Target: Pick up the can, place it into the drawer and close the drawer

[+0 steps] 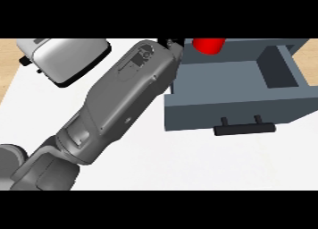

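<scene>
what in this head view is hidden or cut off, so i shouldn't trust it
- Left hand: almost wholly cut off by the upper edge; fingers unreadable.
- Red can: top cut off by the upper edge; whether anything holds it is unclear.
- Right hand: not in view.
- Drawer: far inside corner hidden by the can and forearm.
- Toaster: far side cut off by the upper edge.
</scene>
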Robot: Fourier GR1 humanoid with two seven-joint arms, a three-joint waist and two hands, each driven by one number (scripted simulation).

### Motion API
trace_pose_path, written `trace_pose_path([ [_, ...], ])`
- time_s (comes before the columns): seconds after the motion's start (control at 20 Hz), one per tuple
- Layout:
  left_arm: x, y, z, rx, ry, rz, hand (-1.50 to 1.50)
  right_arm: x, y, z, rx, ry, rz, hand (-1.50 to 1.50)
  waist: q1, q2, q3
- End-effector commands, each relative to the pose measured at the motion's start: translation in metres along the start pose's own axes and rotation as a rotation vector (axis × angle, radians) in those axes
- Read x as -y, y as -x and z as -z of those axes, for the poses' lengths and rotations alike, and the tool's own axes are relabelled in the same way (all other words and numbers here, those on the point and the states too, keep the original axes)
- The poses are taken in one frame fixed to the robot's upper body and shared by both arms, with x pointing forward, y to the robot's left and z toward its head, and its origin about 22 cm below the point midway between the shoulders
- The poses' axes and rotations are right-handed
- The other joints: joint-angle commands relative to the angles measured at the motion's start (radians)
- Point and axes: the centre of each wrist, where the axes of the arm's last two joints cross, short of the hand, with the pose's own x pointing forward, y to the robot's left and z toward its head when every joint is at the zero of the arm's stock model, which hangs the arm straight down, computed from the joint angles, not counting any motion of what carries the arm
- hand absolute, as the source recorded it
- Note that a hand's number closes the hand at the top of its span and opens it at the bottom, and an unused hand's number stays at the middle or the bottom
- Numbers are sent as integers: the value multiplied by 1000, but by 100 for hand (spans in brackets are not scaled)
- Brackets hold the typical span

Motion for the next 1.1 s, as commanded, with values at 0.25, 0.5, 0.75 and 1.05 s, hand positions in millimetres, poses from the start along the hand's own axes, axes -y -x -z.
trace_pose_path([
  [0.25, 4, 17, 0, -28, -25, 25, 150, -11, 5, 10, 9, -3, 3, -150, -12, 6, 1],
  [0.5, 13, 17, -2, -33, -52, 99, 150, -13, -12, 9, 14, 0, 9, -150, -17, 5, 0],
  [0.75, 0, 35, 1, -56, -105, 116, -150, 2, 1, 10, 7, -14, 38, -150, -25, 8, 1],
  [1.05, -3, 44, 0, -47, -154, 119, -150, -5, -9, 13, 17, -37, 15, -150, -38, 11, 1],
])
